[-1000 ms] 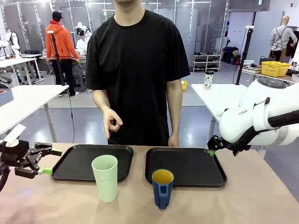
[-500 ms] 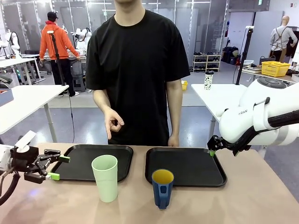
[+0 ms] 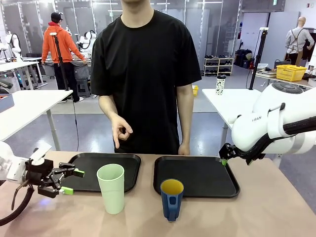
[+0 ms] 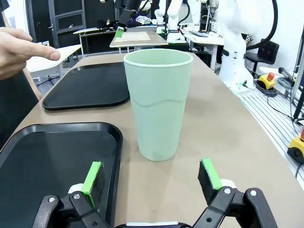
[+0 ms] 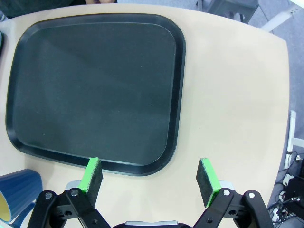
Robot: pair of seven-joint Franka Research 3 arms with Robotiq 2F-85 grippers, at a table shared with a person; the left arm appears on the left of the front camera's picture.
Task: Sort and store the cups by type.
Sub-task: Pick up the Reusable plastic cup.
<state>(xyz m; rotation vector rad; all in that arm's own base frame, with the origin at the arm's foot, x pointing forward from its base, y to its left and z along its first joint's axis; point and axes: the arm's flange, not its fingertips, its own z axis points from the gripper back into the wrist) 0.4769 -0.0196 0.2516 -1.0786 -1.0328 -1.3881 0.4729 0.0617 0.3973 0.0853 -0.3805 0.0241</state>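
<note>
A tall pale green tumbler (image 3: 111,188) stands upright on the table in front of the left black tray (image 3: 89,174). My left gripper (image 3: 73,181) is open just to its left, level with its upper half and apart from it. In the left wrist view the tumbler (image 4: 158,104) stands straight ahead of the open left gripper (image 4: 152,175). The dark blue mug (image 3: 171,198), yellow inside, stands in front of the right black tray (image 3: 197,177). My right gripper (image 3: 223,161) hangs open above that tray's far right corner; its wrist view has the right gripper (image 5: 151,178), the right tray (image 5: 95,85) and the mug (image 5: 16,194).
A person in a black shirt stands at the far side, one hand (image 3: 120,131) held above the left tray's far edge. That hand (image 4: 19,47) shows at the left wrist view's upper left. Both trays hold nothing. Bare table lies to the right of the mug.
My left gripper has moved right along the table toward the green tumbler, still open. The right arm and both cups have not moved.
</note>
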